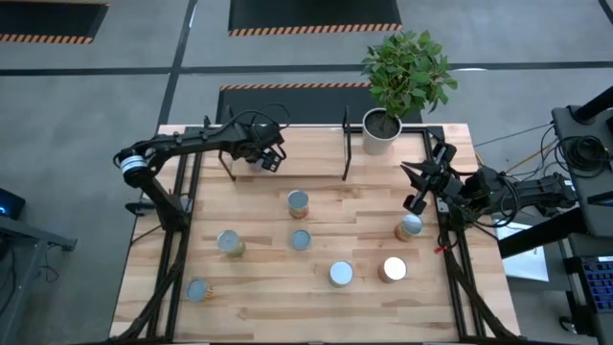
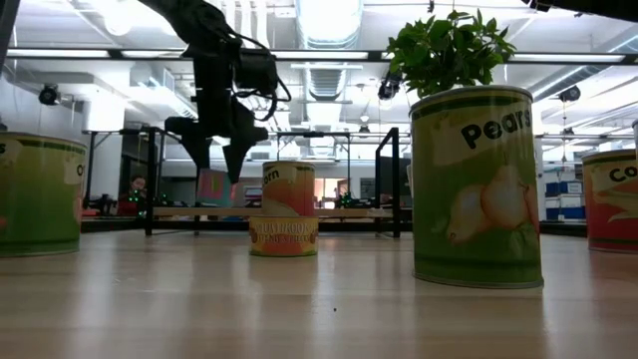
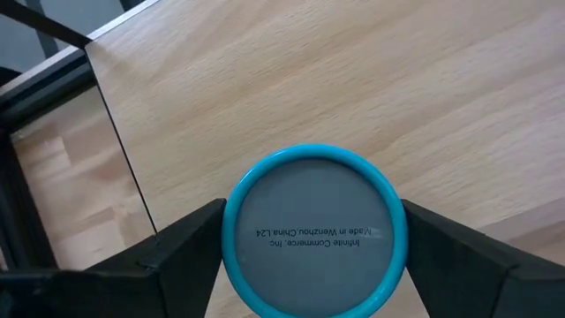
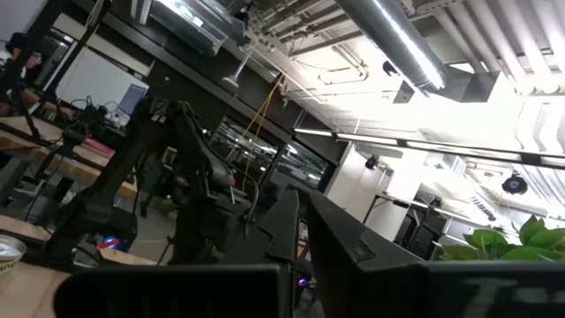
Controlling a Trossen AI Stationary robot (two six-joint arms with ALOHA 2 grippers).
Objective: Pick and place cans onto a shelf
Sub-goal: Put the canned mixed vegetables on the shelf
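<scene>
Over the shelf (image 1: pixel 287 144) at the far side of the table, we have our left gripper (image 1: pixel 271 157) clenched on a blue-rimmed can (image 3: pixel 314 231); the left wrist view shows the two dark fingers (image 3: pixel 185 243) pressed against its rim on either side, with the shelf's pale board beneath it. We judge this to be the placing step: the can is carried to the rack but not yet let go. The low view suggests it hangs a little above the board, though we cannot tell for certain. Next we need to lower it until it sits flat, then spread the fingers and lift straight up so as not to tip it.

Our right gripper (image 1: pixel 421 182) waits at the right edge of the table, near the white plant pot (image 1: pixel 380 131), fingers parted and holding nothing. Seven other cans stand on the tabletop, the nearest to that gripper being the silvery-topped can (image 1: pixel 410 227) just beside it.
</scene>
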